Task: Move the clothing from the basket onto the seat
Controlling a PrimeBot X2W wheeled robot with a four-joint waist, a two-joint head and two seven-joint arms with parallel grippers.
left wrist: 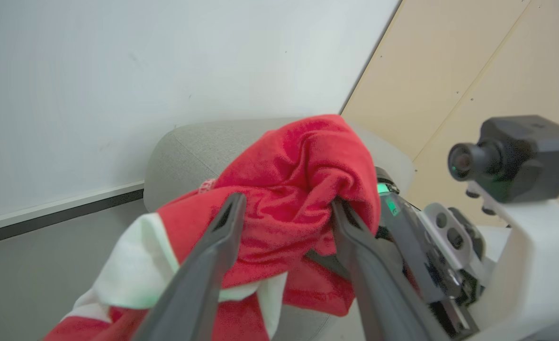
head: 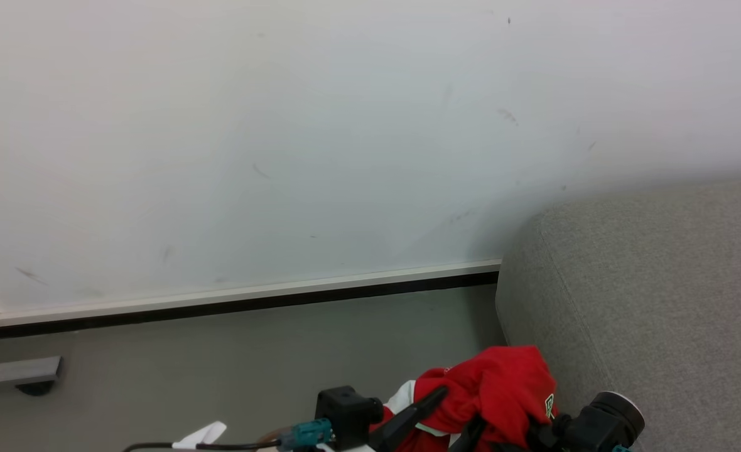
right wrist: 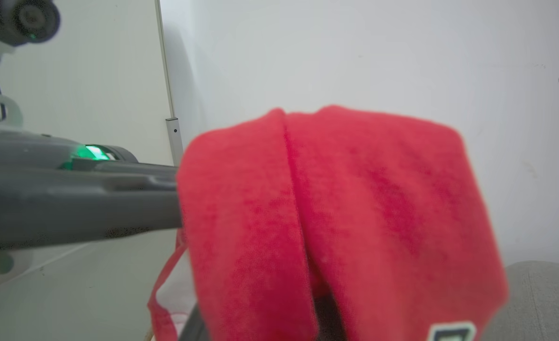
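So, the job looks about half done.

On the left are a white wall (head: 220, 125) and a grey floor (head: 220, 370).

Next comes the left gripper (left wrist: 289, 201). Its two dark fingers stand wide apart. The clothing (head: 502, 383) bulges in the gap between them, but they do not pinch it.

The clothing is up in the air, low in the head view, just beside the seat's round corner. It is a bunched red lump, and a white part hangs down on its left side. It is lifted up, so I think taking it out of the basket is done.

Then comes the right gripper (left wrist: 393, 218). The red cloth hides its fingers. The cloth gathers in tight folds right at its tip, and the other gripper is open. So I think this one is clamped on the clothing and carries it.

On the right is the big grey seat (head: 659, 282). The clothing is near its side but not on its top. I cannot tell if it brushes the side.

What is left, I think, is to bring the clothing to the right over the seat. Then it must go down, and the gripper must open so it rests there.
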